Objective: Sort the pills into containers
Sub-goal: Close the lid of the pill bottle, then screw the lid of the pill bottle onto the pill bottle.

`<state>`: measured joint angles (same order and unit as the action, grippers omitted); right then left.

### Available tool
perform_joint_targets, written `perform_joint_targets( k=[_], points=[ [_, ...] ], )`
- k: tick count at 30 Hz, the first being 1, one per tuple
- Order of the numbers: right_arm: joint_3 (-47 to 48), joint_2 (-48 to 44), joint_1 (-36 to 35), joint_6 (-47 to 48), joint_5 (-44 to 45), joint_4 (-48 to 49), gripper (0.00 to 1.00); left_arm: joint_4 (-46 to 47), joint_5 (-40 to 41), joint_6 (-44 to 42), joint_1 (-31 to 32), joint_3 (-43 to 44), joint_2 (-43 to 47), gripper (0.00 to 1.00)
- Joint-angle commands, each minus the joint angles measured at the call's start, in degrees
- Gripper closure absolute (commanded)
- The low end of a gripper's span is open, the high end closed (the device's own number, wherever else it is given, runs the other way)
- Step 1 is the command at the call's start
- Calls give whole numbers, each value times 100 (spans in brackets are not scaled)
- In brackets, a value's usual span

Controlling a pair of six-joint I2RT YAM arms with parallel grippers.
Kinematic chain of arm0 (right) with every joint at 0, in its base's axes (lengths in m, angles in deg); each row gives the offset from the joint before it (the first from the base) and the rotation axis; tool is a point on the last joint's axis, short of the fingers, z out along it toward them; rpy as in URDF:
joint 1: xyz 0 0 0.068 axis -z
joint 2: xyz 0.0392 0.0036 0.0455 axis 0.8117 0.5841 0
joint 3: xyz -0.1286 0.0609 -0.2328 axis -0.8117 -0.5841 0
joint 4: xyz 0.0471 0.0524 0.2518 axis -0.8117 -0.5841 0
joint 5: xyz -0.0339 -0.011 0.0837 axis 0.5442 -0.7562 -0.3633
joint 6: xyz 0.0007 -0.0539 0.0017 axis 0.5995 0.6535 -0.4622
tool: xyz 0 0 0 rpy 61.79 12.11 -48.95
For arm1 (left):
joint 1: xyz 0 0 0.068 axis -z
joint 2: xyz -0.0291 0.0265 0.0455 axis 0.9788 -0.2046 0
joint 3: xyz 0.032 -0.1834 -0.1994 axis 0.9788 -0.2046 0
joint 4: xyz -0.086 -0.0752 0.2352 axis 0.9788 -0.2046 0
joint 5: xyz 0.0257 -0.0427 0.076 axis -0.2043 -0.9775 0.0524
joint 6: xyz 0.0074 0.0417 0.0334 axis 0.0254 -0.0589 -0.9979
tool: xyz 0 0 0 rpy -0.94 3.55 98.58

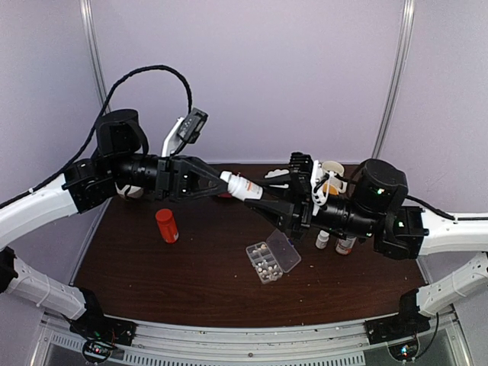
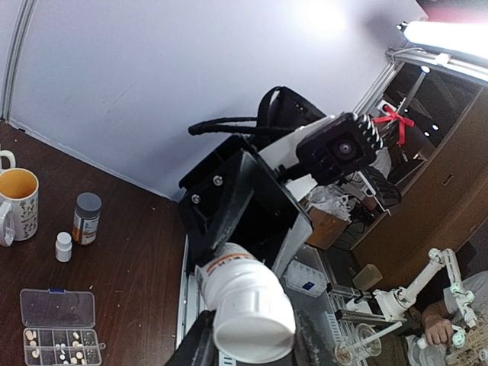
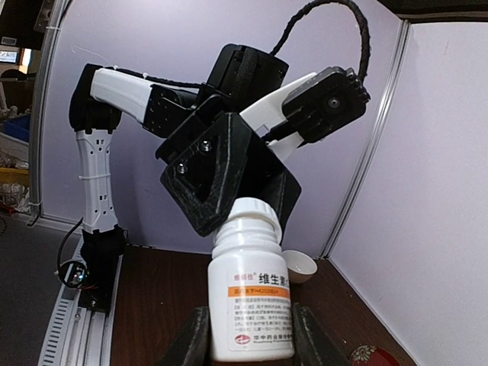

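Your left claw (image 1: 219, 183) pinches the smooth white cap (image 3: 245, 217) of a round plastic bottle (image 3: 244, 250), and your right claw (image 1: 258, 203) clamps its body. The label (image 3: 259, 305) carries an orange band and Chinese print, 维生素 among it. On the dark wood-grain table (image 1: 152, 267), the clear flat box (image 1: 265, 263) lies with its lid (image 1: 284, 252) open. Tiny whitish pills (image 2: 57, 351) sit in several square compartments (image 2: 84, 339).
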<state>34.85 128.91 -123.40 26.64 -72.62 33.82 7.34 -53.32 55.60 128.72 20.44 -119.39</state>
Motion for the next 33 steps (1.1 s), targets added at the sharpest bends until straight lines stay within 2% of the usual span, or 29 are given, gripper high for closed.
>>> perform_joint_targets(
  k=[1, 5, 10, 16, 20, 26, 33],
  points=[
    [547, 239, -43, 104, 162, -1168, 100, -377, 35, -455, 89, 178, -75, 91],
    [775, 325, -56, 396, 235, -1812, 100, -1593, 325, -1038, 89, 581, -225, 92],
    [1160, 479, -122, 815, 585, -2472, 100, -2440, 777, -1404, 89, 937, -349, 92],
    [1564, 780, -303, 1234, 984, -2713, 100, -2326, 714, -1231, 145, 989, -502, 92],
    [1671, 883, -512, 1470, 1503, -2512, 100, -2631, 1077, -1117, 172, 1152, -656, 92],
    [1478, 922, -847, 1995, 2284, -1696, 100, -2636, 1142, -656, 176, 1229, -797, 94],
    [1477, 865, -980, 2035, 2421, -1387, 100, -3218, 2308, -830, 200, 1371, -840, 96]
  ],
)
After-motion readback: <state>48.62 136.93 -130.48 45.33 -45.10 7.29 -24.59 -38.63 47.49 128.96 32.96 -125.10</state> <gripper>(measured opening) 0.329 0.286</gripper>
